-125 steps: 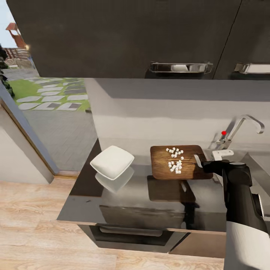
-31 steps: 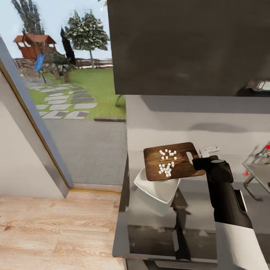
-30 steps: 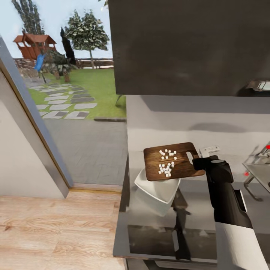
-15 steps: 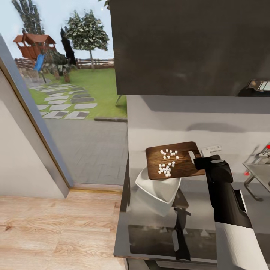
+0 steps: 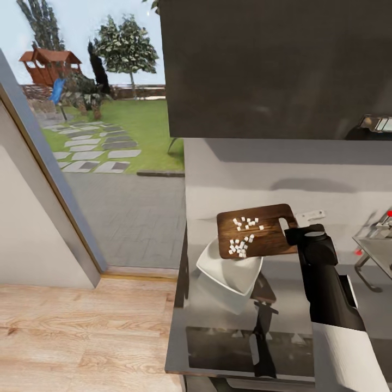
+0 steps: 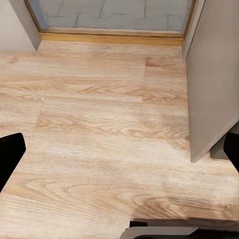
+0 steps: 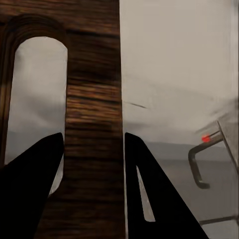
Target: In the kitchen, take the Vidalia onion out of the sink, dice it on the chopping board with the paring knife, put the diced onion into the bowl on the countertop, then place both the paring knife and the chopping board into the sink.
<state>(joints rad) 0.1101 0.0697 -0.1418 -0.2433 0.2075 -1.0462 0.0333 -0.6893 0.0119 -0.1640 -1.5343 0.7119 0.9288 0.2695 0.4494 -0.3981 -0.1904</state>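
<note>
The dark brown rectangular wooden chopping board (image 5: 256, 238) is hanging in the air above the shallow white square bowl (image 5: 228, 268), carrying a scatter of small white onion dice (image 5: 243, 235). The right gripper (image 5: 292, 236) is pinching the board's short end by the bar beside its slot handle, one finger in the slot and the other against the board's outer end edge. The board looks stiff and light, but held at one end it is probably prone to twist, and the loose dice will likely slide off fast once it tips. The bowl is sitting close to the left edge of the glossy dark grey countertop (image 5: 218, 332), with floor beyond, so a spill that way looks costly. There is open worktop toward the steel sink (image 5: 375, 247). The left gripper (image 6: 119, 164) is pointing down over pale wooden flooring (image 6: 99, 124), fingers spread apart, holding nothing.
</note>
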